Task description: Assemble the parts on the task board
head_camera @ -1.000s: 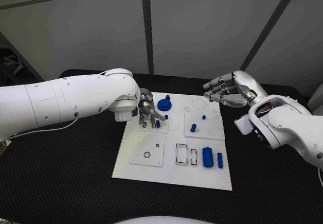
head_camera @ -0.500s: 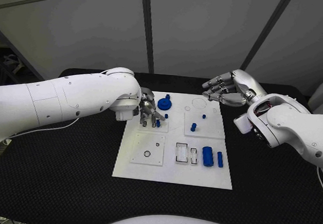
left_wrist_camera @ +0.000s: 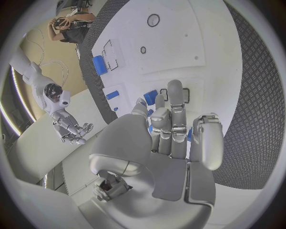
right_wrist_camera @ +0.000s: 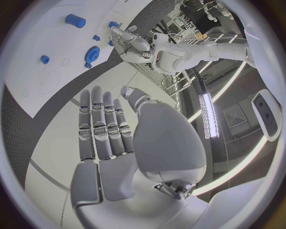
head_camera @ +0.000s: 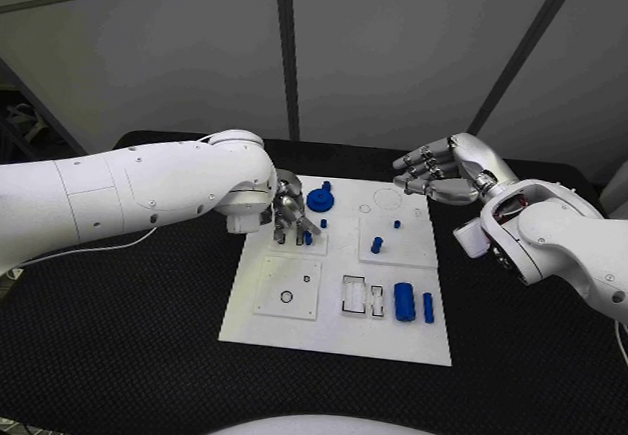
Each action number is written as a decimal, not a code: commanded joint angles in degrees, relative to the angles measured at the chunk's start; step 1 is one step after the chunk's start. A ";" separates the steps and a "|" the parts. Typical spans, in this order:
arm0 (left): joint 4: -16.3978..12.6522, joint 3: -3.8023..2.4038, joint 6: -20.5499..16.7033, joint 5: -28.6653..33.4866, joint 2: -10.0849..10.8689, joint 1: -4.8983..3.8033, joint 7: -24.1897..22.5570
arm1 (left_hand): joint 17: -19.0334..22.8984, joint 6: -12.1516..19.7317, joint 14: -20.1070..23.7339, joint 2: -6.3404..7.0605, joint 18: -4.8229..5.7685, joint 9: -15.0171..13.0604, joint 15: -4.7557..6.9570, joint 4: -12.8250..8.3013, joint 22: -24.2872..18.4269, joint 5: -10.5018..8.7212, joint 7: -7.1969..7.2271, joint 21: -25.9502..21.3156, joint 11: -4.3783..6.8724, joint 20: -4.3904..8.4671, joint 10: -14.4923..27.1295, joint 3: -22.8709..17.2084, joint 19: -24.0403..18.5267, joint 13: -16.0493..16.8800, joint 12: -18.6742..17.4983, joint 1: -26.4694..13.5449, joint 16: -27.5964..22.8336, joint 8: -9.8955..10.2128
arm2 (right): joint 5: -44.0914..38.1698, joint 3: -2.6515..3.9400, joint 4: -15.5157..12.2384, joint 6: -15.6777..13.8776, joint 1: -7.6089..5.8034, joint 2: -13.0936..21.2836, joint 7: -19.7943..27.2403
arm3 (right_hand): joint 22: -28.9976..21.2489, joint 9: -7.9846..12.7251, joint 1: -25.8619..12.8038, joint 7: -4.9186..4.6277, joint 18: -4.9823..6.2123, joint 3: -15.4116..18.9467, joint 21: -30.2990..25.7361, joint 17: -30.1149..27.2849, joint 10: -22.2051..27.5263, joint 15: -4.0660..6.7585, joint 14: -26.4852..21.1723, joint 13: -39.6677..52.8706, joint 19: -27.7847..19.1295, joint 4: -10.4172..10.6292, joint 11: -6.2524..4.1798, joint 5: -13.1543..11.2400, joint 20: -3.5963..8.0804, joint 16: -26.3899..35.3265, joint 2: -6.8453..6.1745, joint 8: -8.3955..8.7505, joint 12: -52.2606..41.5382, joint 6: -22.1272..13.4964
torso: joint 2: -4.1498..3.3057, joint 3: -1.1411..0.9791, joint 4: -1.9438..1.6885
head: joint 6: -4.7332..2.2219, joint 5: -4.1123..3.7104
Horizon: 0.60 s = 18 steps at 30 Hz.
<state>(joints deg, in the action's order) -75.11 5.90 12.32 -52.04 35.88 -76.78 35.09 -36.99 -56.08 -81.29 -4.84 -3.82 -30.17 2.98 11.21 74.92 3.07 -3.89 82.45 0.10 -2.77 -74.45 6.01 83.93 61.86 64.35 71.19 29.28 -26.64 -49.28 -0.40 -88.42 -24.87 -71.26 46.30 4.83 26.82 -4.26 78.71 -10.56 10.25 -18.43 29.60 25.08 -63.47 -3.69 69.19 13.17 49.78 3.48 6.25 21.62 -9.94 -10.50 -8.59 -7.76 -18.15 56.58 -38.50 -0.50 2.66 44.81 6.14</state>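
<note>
Black bench (head_camera: pixel 134 315) with white task board (head_camera: pixel 339 325) in the middle, long side running away from the robot.

Left hand (head_camera: pixel 288 216) down over the board's far-left part, fingers pointing at the board beside the small blue pegs (head_camera: pixel 307 237). Left wrist view: left hand (left_wrist_camera: pixel 173 138) with fingers partly bent, one standing apart, over blue pieces (left_wrist_camera: pixel 151 97) at the fingertips; touching or gripping one, cannot tell, contact hidden behind the fingers.

Right hand (head_camera: pixel 440 174) raised off the far-right corner of the board, fingers nearly straight and side by side, holding nothing. Right wrist view: right hand (right_wrist_camera: pixel 104 136) with fingers straight, side by side, spread flat, nothing in the palm; open.

Parts on the board, head view:
- blue gear-like round part (head_camera: pixel 320 202) at far left, just beside the left hand's fingers
- small blue stud (head_camera: pixel 366 209) near the far middle
- small blue peg (head_camera: pixel 396 225) and short blue cylinder (head_camera: pixel 376 246) on the right raised tile, standing apart
- large blue cylinder (head_camera: pixel 403 301) and thin blue pin (head_camera: pixel 428 308) lying side by side at the right edge, near half
- rectangular slot outlines (head_camera: pixel 355 297) just left of the large cylinder
- small black ring (head_camera: pixel 285 298) on the near-left tile

Right wrist view also catches the gear (right_wrist_camera: pixel 92 53), a blue cylinder (right_wrist_camera: pixel 76 20) and a small stud (right_wrist_camera: pixel 45 59) on the board, with the left hand (right_wrist_camera: pixel 128 38) over them.
</note>
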 commanded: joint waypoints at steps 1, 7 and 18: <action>0.03 0.00 0.86 0.19 -0.13 -0.09 -0.76 | -0.12 0.38 0.04 -0.04 1.23 -0.15 0.44 -0.55 1.89 -0.12 0.02 0.28 0.08 0.13 -0.12 -0.20 1.36 -0.09 0.11 0.95 -0.22 -0.22 | -0.12 0.05 0.00 0.45 -0.12 -0.11 0.13 | -0.07 0.05 -0.48 -0.34 -0.02 0.28 -0.30 -0.08 0.08 -0.23 -0.03 -0.07 -0.04 -0.13 0.42 0.26 -0.38 0.17 0.23 0.30 0.22 0.00 | -0.01 -0.02 -0.01 | 0.06 0.08; 0.00 0.01 0.73 0.42 -0.11 -0.09 -1.08 | -0.33 0.88 0.01 -1.02 1.22 -0.51 0.58 -2.44 1.93 -0.11 0.23 0.26 0.28 0.23 0.20 -2.24 1.33 -0.52 -0.43 3.25 -0.38 -0.26 | -0.12 0.05 0.06 0.51 -0.12 -0.19 0.08 | -0.07 0.05 -0.48 -0.34 -0.02 0.28 -0.30 -0.08 0.08 -0.23 -0.03 -0.07 -0.04 -0.13 0.42 0.26 -0.38 0.17 0.23 0.30 0.22 0.00 | -0.04 -0.02 0.03 | 0.16 0.12; -0.19 0.01 -0.26 2.37 0.32 -0.09 -1.92 | -1.07 2.41 0.07 -0.93 1.16 -0.60 0.64 -7.80 1.85 0.08 0.07 0.00 0.57 0.52 1.47 -16.91 1.13 -2.72 -3.38 7.28 -1.01 0.97 | -0.12 0.05 0.31 0.94 -0.12 -0.30 -0.19 | -0.11 0.04 -0.45 -0.35 -0.02 0.29 -0.37 -0.09 0.08 -0.23 -0.04 -0.11 -0.04 -0.16 0.42 0.28 -0.39 0.23 0.24 0.29 0.22 0.00 | 0.00 -0.02 -0.01 | 0.27 0.12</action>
<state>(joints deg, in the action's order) -75.21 5.81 12.29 -50.82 36.12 -76.96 34.02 -38.01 -54.03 -81.19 -6.01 -3.82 -30.63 3.27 6.40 74.92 2.74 -3.89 82.45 0.67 -2.57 -73.22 -6.76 84.13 59.27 61.15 78.02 28.61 -25.74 -49.29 -0.40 -88.10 -24.53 -71.26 46.07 4.61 26.81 -4.26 78.72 -10.56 10.25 -18.43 29.61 25.05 -63.47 -3.69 69.19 13.16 49.79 3.48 6.25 21.62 -9.94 -10.50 -8.59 -7.76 -18.15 56.58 -38.51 -0.52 2.66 45.04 6.25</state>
